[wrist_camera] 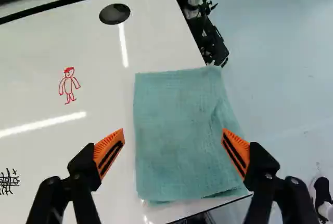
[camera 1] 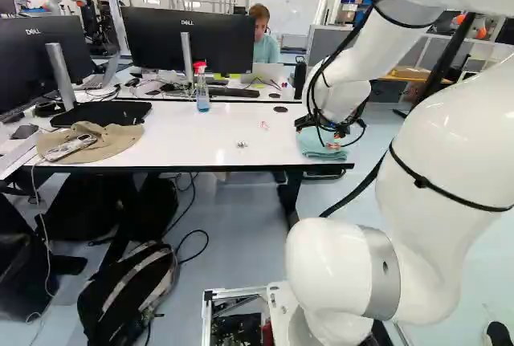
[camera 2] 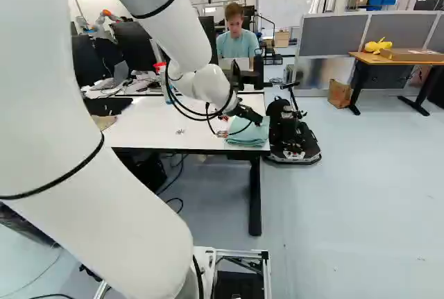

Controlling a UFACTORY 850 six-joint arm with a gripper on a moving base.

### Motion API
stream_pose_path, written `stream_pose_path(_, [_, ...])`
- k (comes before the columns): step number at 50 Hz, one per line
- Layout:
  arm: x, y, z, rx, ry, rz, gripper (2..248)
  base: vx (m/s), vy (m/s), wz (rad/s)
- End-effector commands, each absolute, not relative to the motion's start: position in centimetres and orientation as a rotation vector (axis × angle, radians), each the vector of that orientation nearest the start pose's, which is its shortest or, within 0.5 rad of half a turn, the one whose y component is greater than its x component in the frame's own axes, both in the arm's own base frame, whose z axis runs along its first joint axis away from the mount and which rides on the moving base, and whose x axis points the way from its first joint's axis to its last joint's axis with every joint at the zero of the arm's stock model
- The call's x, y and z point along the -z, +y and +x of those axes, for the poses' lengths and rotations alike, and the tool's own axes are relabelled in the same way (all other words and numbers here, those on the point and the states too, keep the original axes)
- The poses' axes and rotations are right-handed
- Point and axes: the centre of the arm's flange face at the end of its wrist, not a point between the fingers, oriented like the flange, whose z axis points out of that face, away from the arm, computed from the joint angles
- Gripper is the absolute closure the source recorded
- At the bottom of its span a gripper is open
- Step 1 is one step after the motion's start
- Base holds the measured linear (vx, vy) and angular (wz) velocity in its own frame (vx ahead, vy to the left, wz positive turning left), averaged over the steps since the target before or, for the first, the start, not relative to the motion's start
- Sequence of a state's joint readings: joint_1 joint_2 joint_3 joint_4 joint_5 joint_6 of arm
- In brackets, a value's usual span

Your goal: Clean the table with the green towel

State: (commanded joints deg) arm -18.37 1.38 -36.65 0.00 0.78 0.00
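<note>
At the right end of the white table (camera 1: 217, 141), the gripper (camera 1: 331, 134) is over the green towel; the gripper (camera 2: 243, 115) shows there in the right base view too. In the wrist view the gripper (wrist_camera: 173, 150) stands wide open, nothing gripped, one orange pad above bare table beside the towel, the other above the towel's far side. The folded green towel (wrist_camera: 179, 130) lies flat at the table's corner. Red figure drawing (wrist_camera: 68, 85) and black scribble (wrist_camera: 8, 181) mark the tabletop beside it.
A spray bottle (camera 1: 201, 89), a brown hat (camera 1: 96, 141) and a black case (camera 1: 100, 113) are on the table. Monitors (camera 1: 189, 41) stand behind. Beyond the table's right end is a black wheeled device (camera 2: 291, 132). A person sits behind the far desk.
</note>
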Motion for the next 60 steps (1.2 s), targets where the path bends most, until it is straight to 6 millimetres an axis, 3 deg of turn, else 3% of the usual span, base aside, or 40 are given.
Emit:
stream_pose_path(33, [-46.8,-15.3,43.5,0.745,0.529,-3.089,3,0.000,0.000,0.000])
stream_pose_path(60, [-47.3,-17.0,47.9,0.762,0.532,-3.086,3,0.000,0.000,0.000])
